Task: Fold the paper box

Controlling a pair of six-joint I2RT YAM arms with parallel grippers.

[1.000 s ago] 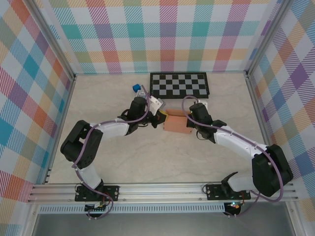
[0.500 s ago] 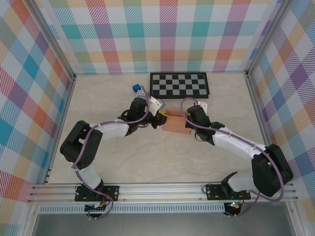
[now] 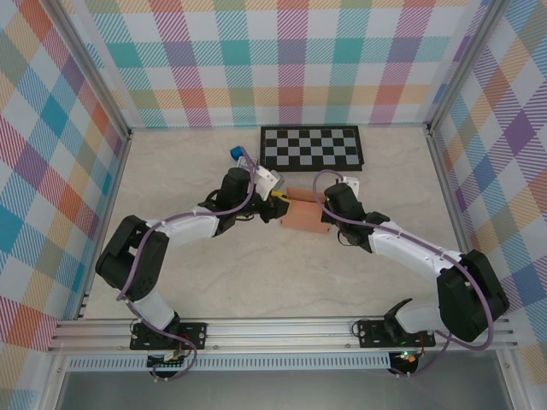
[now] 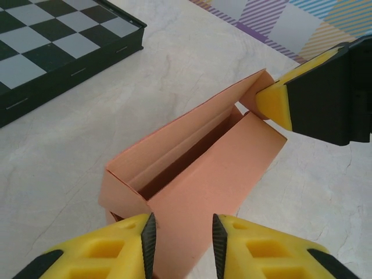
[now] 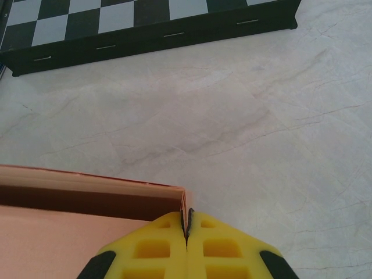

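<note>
The paper box (image 3: 303,213) lies mid-table (image 3: 256,282), with a hand at each end.
Top view: the left hand (image 3: 275,203) is at the box's 9 o'clock and the right hand (image 3: 324,210) at its 3. The chessboard (image 3: 312,147) sits near at 12 and the blue cube (image 3: 233,154) at 10. Bare marbled table spreads toward 6, with plaid walls (image 3: 51,171) around. Left wrist: fingers (image 4: 116,250) apart, straddling the box's near panel edge; the trough is open, showing bare cardboard inside. Right wrist: fingers (image 5: 157,244) pressed together on the box's end corner, with open table from 12 to 3.
</note>
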